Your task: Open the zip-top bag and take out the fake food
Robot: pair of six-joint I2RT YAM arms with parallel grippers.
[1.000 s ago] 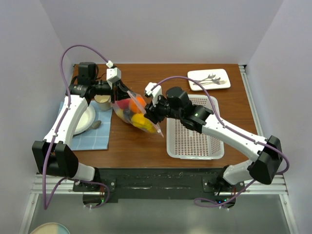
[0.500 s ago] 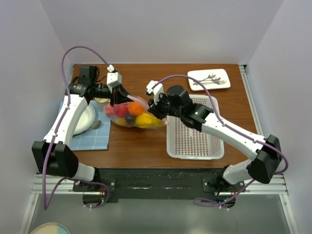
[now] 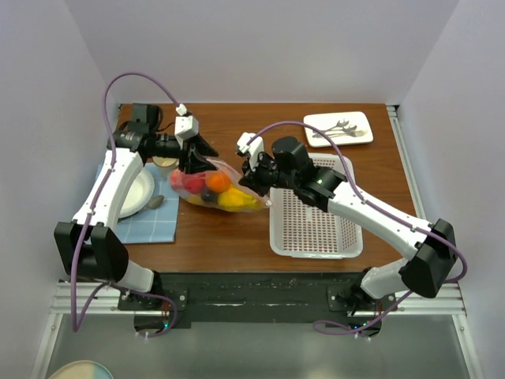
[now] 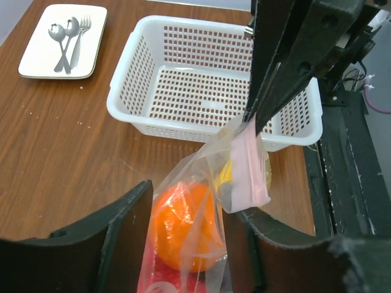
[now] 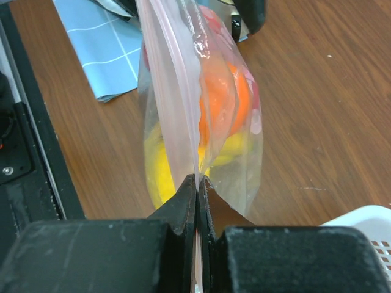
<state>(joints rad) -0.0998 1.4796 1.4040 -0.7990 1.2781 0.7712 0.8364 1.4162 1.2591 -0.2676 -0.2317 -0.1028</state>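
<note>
Bag with fake food (image 4: 183, 235) inside, between blue cloth (image 3: 156, 225) and white basket (image 3: 316, 233).
The right gripper (image 5: 197, 180) was clamped on the pink strip of the zip-top bag (image 3: 215, 188); the left gripper (image 4: 194, 207) stood parted around the other end, apparently not squeezing it.

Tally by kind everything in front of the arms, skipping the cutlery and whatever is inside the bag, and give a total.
zip-top bag: 1
white basket: 1
white rectangular tray: 1
round plate: 1
blue checked cloth: 1
beige mug: 1
Total: 6
</note>
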